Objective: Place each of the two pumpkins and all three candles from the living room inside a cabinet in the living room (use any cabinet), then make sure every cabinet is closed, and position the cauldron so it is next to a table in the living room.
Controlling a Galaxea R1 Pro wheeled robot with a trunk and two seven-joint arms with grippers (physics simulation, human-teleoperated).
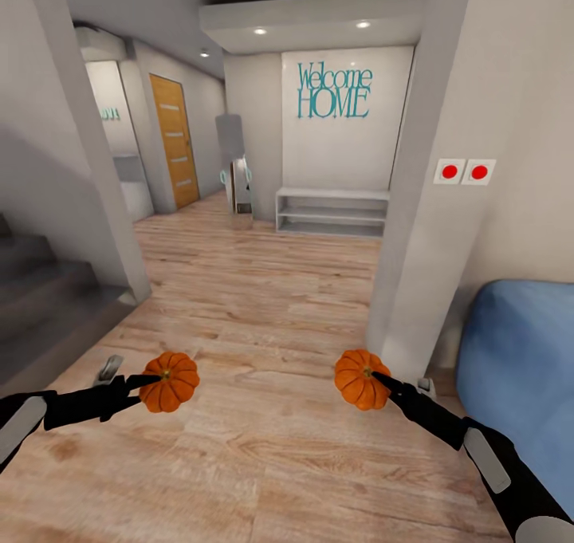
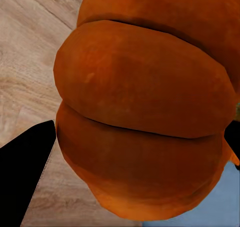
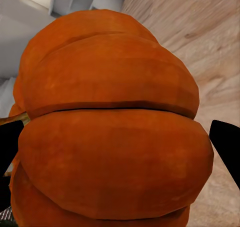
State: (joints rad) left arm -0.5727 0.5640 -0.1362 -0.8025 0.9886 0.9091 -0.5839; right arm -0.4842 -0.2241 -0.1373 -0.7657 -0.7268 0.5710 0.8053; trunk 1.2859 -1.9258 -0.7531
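Note:
I hold two orange ribbed pumpkins above the wooden floor. My left gripper is shut on the left pumpkin, whose ribs loom large in the left wrist view between black fingers. At the right of the head view, my right gripper is shut on the other pumpkin, seen close up in the right wrist view. The candles, cabinet, cauldron and table are out of view.
Ahead lies a hallway with a light wooden floor. A white pillar stands at right with a blue sofa beside it. Grey stairs rise at left. A low white shelf sits under the "Welcome HOME" wall, and a wooden door is far left.

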